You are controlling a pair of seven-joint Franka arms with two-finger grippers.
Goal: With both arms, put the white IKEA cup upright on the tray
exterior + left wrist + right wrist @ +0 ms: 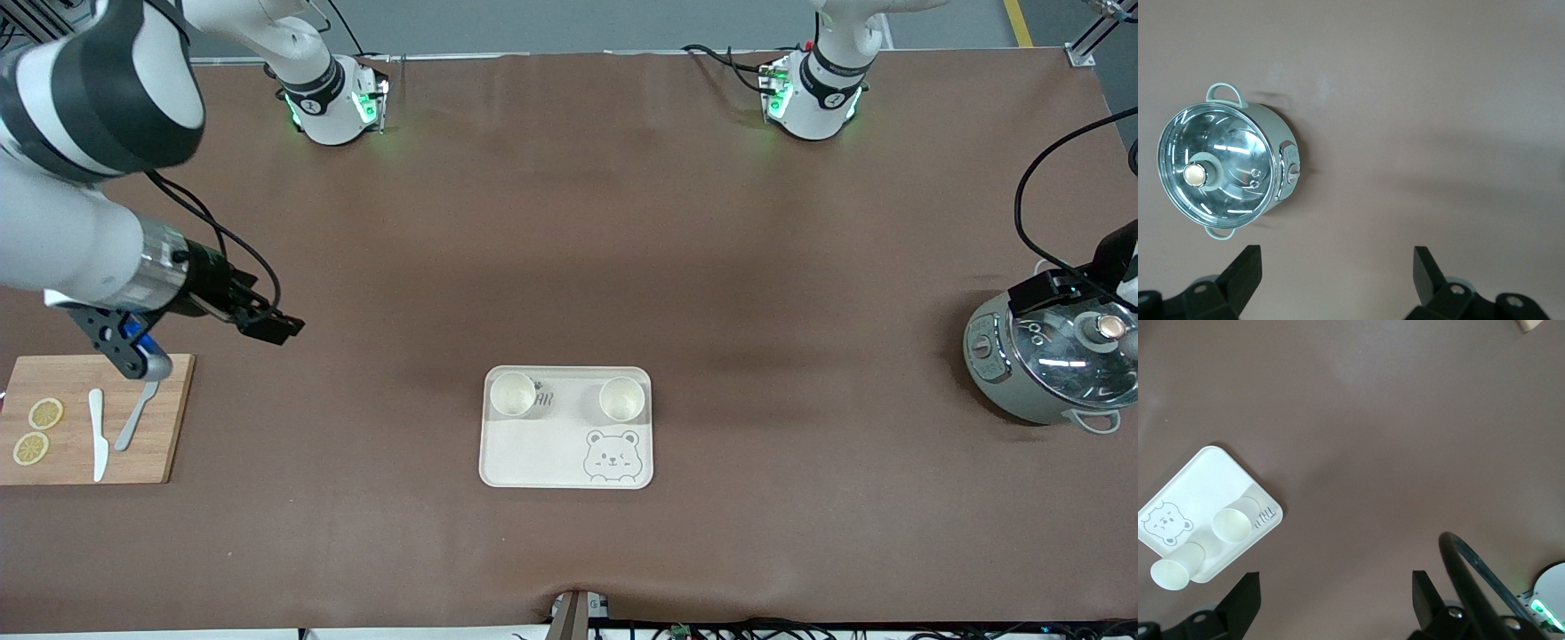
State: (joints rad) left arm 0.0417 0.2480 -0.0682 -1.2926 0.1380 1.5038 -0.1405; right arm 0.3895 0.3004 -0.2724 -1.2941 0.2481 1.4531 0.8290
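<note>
Near the middle of the table, in the front view, the tray (pixel 566 444) lies flat with two white cups (pixel 513 394) (pixel 621 398) standing upright on it — one at each corner of the edge farther from the front camera, with the bear drawing (pixel 612 457) on the nearer part. The right gripper (pixel 271 326) hangs over bare table toward the right arm's end, well apart from the tray and the wooden cutting board (pixel 151 427), which carries two lemon slices (pixel 45 413) (pixel 30 448), a white knife (pixel 98 434) and a grey knife (pixel 135 418). The left gripper (pixel 1122 267) is over bare table to one side of the small cooker (pixel 1049 364) at the left arm's end, also well apart from the tray. In the left wrist view, the left gripper (pixel 1335 277) shows its fingers (pixel 1245 270) spread wide with nothing between them; the cooker (pixel 1228 170) with its glass lid sits on the table below. In the right wrist view, the right gripper (pixel 1335 600) likewise has its fingers (pixel 1248 593) spread and empty — the tray (pixel 1198 487) with both cups (pixel 1231 525) (pixel 1175 572) lies well off to one side of it, not under it.
</note>
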